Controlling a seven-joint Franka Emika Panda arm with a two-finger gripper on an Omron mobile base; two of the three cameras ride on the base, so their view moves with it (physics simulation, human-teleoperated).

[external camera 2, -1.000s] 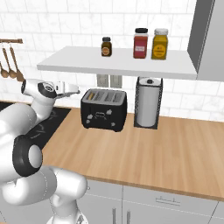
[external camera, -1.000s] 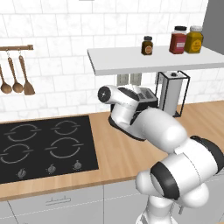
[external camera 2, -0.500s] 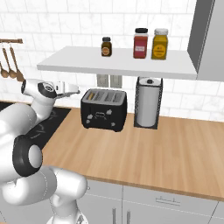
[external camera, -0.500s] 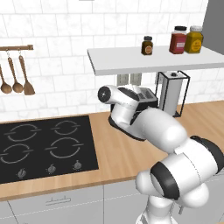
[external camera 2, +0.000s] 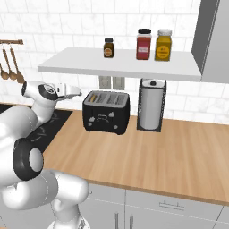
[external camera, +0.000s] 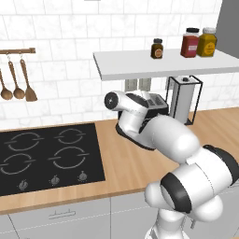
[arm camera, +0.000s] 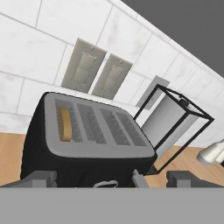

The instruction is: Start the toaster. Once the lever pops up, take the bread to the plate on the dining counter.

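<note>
The black toaster [external camera 2: 106, 112] stands on the wooden counter under the shelf, against the tiled wall. In the hand view the toaster [arm camera: 87, 144] is close below, and the bread [arm camera: 65, 124] sits down in its leftmost slot. The same tan bread [external camera 2: 92, 95] shows in the slot nearest the arm. My gripper [external camera 2: 77, 93] hovers just left of the toaster at the height of its top, pointing at it. The gripper [arm camera: 111, 179] is open with nothing between its fingers. The arm covers most of the toaster [external camera: 158, 101] in the left base view. The plate and the dining counter are out of view.
A wire-framed paper towel stand [external camera 2: 151, 105] stands right beside the toaster. The white shelf [external camera 2: 120, 67] with three jars hangs low over both. A black hob [external camera: 46, 156] lies to the left, with wooden utensils [external camera: 18, 86] on the wall. Bare counter [external camera 2: 170, 152] stretches right.
</note>
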